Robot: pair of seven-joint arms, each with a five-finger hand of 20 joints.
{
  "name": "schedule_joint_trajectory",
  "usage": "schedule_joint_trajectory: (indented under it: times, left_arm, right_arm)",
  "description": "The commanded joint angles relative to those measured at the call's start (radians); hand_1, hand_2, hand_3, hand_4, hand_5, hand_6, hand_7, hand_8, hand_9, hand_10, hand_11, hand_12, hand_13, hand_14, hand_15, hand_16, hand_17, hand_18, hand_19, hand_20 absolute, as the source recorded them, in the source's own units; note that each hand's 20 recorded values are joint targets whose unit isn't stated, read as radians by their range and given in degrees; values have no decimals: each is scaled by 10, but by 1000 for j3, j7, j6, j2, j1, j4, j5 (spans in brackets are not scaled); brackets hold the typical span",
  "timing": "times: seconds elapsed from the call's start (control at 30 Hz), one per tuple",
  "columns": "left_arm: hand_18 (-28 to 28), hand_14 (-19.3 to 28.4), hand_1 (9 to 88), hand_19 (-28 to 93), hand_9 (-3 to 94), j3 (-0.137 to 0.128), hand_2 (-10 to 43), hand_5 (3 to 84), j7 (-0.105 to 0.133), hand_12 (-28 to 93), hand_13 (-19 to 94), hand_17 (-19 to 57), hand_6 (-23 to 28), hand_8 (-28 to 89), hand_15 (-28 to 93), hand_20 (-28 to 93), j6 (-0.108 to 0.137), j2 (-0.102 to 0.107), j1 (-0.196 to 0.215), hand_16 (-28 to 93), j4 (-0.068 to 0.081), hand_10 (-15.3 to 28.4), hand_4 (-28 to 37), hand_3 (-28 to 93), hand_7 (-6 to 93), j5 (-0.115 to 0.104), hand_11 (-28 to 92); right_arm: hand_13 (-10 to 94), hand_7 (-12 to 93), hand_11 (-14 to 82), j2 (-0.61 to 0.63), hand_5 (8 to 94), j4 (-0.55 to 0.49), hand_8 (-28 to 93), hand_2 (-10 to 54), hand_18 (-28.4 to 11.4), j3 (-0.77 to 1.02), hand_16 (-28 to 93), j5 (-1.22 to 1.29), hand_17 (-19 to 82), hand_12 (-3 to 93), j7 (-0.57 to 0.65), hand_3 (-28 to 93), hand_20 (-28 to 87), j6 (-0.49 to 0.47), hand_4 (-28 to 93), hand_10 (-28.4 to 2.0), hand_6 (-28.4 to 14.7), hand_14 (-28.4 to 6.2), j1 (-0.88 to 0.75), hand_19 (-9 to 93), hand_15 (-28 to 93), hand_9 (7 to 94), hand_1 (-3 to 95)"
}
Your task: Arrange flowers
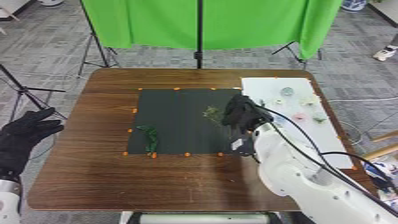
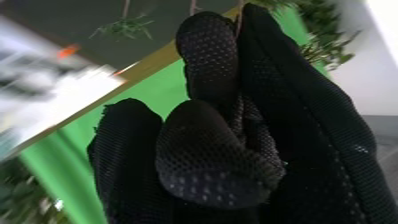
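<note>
In the head view my right hand (image 1: 238,112) is over the right part of the dark mat (image 1: 178,107), with a leafy green sprig (image 1: 213,114) beside its fingers. A dark green bundle (image 1: 149,139) lies on the mat's lower left part. In the right wrist view the hand (image 2: 222,165) has its fingers curled round a thin stem (image 2: 238,21), and leaves (image 2: 330,32) stick out behind them. A small sprig (image 2: 124,27) hangs near the fingertips there. My left hand (image 1: 31,131) is off the table's left edge, fingers relaxed and holding nothing.
A white board (image 1: 266,85) on the right side of the table carries several small flowers, among them a pink one (image 1: 298,116) and a pale green one (image 1: 287,91). Orange tape marks edge the mat. A green cloth (image 1: 151,25) hangs beyond the wooden table (image 1: 98,170).
</note>
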Motion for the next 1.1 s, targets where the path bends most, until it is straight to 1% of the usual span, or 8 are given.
schedule_joint_trajectory:
  times: [0.03,0.2,0.37,0.53,0.63,0.77,1.0,1.1]
  left_arm:
    - [153,200,207,199,513,-1,226,488,-11,114,433,131,70,-48,228,198,-3,2,20,-12,-8,162,-283,640,83,6,190]
    - [153,200,206,200,513,-1,226,487,-10,113,433,129,71,-48,228,198,1,3,24,-11,-10,162,-283,640,82,6,190]
    - [153,200,206,198,513,-4,226,488,-9,113,433,129,71,-48,227,197,4,2,28,-11,-12,162,-283,641,81,6,190]
    - [153,200,204,197,513,-1,224,488,-12,113,432,129,71,-48,227,196,-3,2,24,-11,-11,162,-283,644,81,8,190]
    - [153,200,202,197,511,-3,208,488,-12,113,432,129,71,-48,226,196,-9,1,27,-11,-11,162,-283,646,81,10,188]
    - [154,201,206,196,509,-7,181,484,-12,114,430,127,71,-48,225,196,-6,0,28,-11,-12,163,-283,652,79,9,188]
    - [154,201,212,196,507,-1,165,483,-20,114,430,126,72,-47,224,196,-18,4,18,-10,-8,164,-283,653,77,15,187]
    - [154,201,213,196,507,1,160,482,-20,114,430,125,73,-47,225,196,-20,2,15,-9,-6,164,-283,655,76,15,186]
  right_arm:
    - [937,249,413,-148,849,89,214,-95,-70,-121,185,76,766,220,-20,481,419,16,-65,-122,-69,-5,145,932,676,937,648]
    - [937,251,409,-186,847,151,212,-95,-67,-174,182,140,767,218,-11,478,407,64,-65,-122,-71,-4,178,932,671,937,650]
    - [937,252,396,-210,844,187,201,-95,-58,-203,180,155,771,213,-3,473,382,77,-65,-119,-73,-4,189,920,655,937,651]
    - [937,253,390,-228,840,219,197,-95,-54,-225,177,155,773,212,6,474,371,84,-62,-119,-71,-6,196,904,643,937,640]
    - [937,251,379,-227,838,221,192,-95,-53,-226,177,163,772,210,10,469,369,80,-58,-118,-69,-8,189,894,632,937,627]
    - [937,244,365,-228,834,227,189,-95,-53,-230,178,163,771,213,9,451,370,74,-48,-120,-69,-10,188,889,625,937,601]
    - [937,240,359,-217,832,217,187,-95,-54,-225,180,165,770,217,1,464,373,75,-44,-122,-69,-12,182,884,620,937,571]
    - [937,242,358,-201,829,205,185,-95,-56,-222,182,95,767,218,-23,475,377,86,-48,-123,-68,-12,172,884,620,937,558]
